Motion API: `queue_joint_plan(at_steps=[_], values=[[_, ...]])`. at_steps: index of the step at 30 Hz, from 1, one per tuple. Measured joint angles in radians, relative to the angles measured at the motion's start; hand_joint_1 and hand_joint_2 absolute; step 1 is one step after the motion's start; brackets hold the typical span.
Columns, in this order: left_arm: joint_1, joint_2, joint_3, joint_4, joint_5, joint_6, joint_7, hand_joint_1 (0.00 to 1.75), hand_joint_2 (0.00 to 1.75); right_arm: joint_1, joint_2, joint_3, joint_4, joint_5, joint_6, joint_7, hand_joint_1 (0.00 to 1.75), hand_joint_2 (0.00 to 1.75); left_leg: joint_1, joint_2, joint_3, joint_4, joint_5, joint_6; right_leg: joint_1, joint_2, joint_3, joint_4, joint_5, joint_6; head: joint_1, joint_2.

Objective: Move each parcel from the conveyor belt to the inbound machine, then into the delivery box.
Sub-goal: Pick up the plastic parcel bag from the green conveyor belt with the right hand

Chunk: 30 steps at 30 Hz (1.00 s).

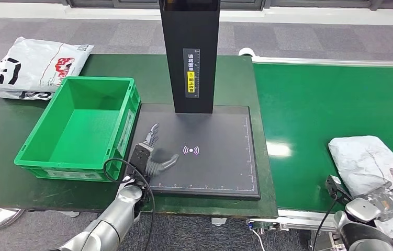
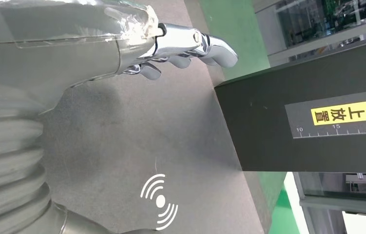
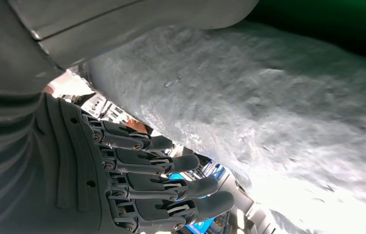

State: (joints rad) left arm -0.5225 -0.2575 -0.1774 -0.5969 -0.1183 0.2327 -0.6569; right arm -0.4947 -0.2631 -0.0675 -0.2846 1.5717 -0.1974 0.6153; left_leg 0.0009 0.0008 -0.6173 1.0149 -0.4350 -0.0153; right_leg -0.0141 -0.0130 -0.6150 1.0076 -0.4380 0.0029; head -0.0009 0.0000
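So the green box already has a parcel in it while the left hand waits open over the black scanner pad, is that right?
Not quite: the head view shows the green box empty. The left hand does wait open over the scanner pad.

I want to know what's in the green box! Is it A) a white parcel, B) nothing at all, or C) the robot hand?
B: the green box shows only its bare floor, the white parcel lies on the conveyor belt, and the left robot hand is over the black scanner pad.
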Motion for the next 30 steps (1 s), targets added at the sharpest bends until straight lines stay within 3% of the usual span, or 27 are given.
queue_joint_plan(at_steps=[1, 4, 5, 8, 20, 30], values=[[0.0, 0.0, 0.0, 0.0, 0.0, 0.0, 0.0, 0.0, 1.75, 0.0, 0.0, 0.0, 0.001, 0.0, 0.01, 0.0, 0.13, 1.75, 0.0, 0.0, 0.0, 0.0, 0.0, 0.0, 0.0, 0.0, 0.0, 0.0, 0.0, 0.0, 0.0, 0.0], [-0.001, 0.0, 0.0, 0.002, 0.0, -0.004, -0.001, 0.0, 1.75, -0.004, 0.01, -0.009, 0.003, -0.008, 0.073, 0.0, 1.44, 1.75, 0.0, 0.0, 0.001, 0.0, 0.0, 0.0, 0.0, 0.0, 0.001, 0.0, 0.0, 0.0, 0.0, 0.0], [-0.001, 0.0, 0.0, 0.004, 0.0, -0.006, -0.001, 0.0, 1.75, -0.006, 0.016, -0.018, 0.004, -0.016, 0.097, -0.001, 1.75, 1.75, 0.0, 0.0, 0.001, 0.0, 0.0, 0.0, 0.0, 0.0, 0.002, 0.0, 0.0, 0.0, 0.0, 0.0], [-0.003, 0.0, 0.0, 0.008, 0.001, -0.011, -0.001, 0.0, 1.75, -0.009, 0.032, -0.043, 0.005, -0.039, 0.133, -0.004, 1.75, 1.75, 0.001, 0.001, 0.003, 0.0, -0.001, 0.001, 0.001, 0.0, 0.003, 0.0, -0.001, 0.001, 0.0, 0.0], [-0.003, 0.002, 0.0, 0.018, 0.002, -0.013, -0.002, 0.0, 1.75, -0.009, 0.055, -0.08, 0.007, -0.044, 0.132, -0.007, 1.75, 1.75, 0.001, 0.0, 0.004, 0.003, -0.002, 0.004, 0.001, 0.0, 0.007, -0.001, -0.001, 0.004, 0.0, 0.0], [0.004, 0.012, 0.0, 0.007, 0.008, 0.008, 0.007, 0.0, 1.75, -0.01, 0.088, -0.093, 0.007, -0.029, -0.065, -0.045, 1.75, 1.75, 0.001, 0.0, 0.003, 0.003, -0.003, 0.004, 0.001, 0.0, 0.006, -0.001, -0.001, 0.004, 0.0, 0.0]])
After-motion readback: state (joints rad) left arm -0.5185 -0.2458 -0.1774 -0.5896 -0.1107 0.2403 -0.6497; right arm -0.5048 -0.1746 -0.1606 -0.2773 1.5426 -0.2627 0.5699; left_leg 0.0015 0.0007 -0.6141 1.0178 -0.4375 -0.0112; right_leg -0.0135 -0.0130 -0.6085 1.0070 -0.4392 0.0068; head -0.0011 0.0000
